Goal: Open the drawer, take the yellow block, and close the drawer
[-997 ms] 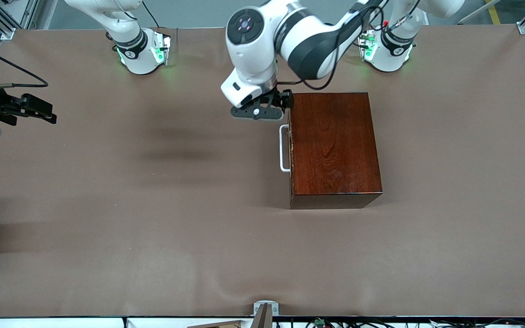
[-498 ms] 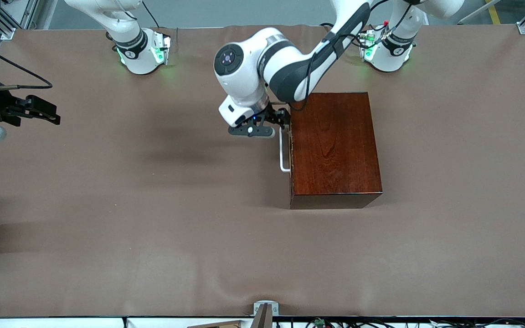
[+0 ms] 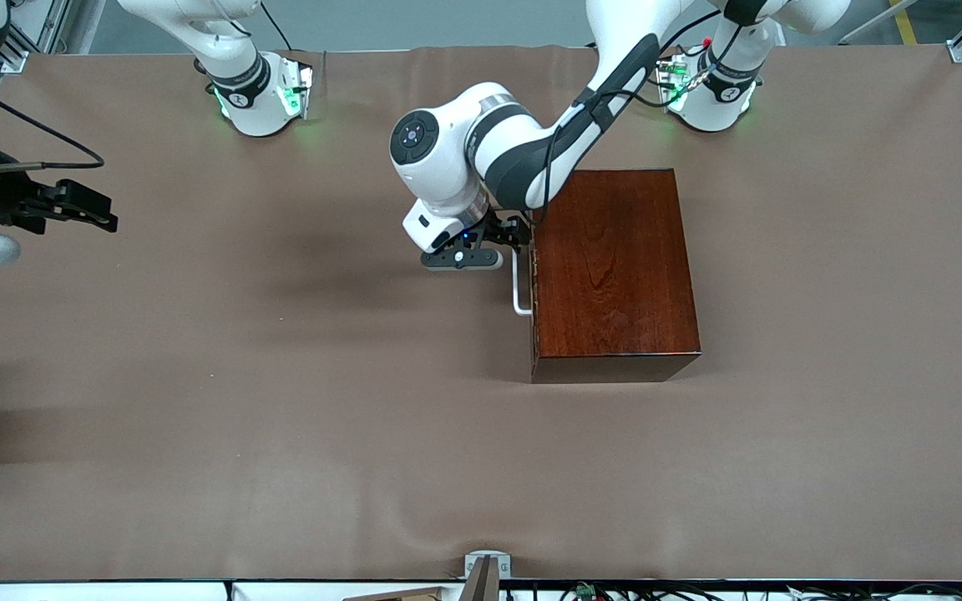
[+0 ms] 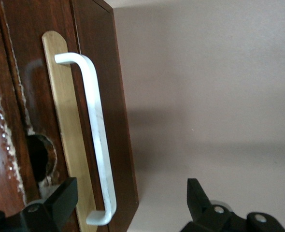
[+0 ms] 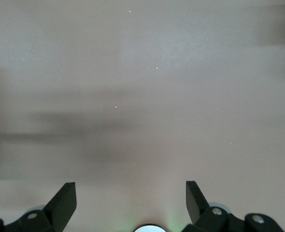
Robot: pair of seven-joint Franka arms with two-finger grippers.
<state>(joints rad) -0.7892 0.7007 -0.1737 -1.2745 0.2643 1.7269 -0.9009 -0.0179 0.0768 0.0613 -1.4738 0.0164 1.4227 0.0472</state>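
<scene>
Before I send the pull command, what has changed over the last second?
The left claw came down along the front of the drawer toward its white handle. It is open beside the handle's upper end, gripping nothing. The right claw drifted slightly inward over the table at the right arm's end, open and empty. The wooden box stayed put, drawer shut.

left gripper (image 3: 504,247) lowered toward drawer handle (image 3: 519,284) | right gripper (image 3: 84,209) shifted slightly
</scene>
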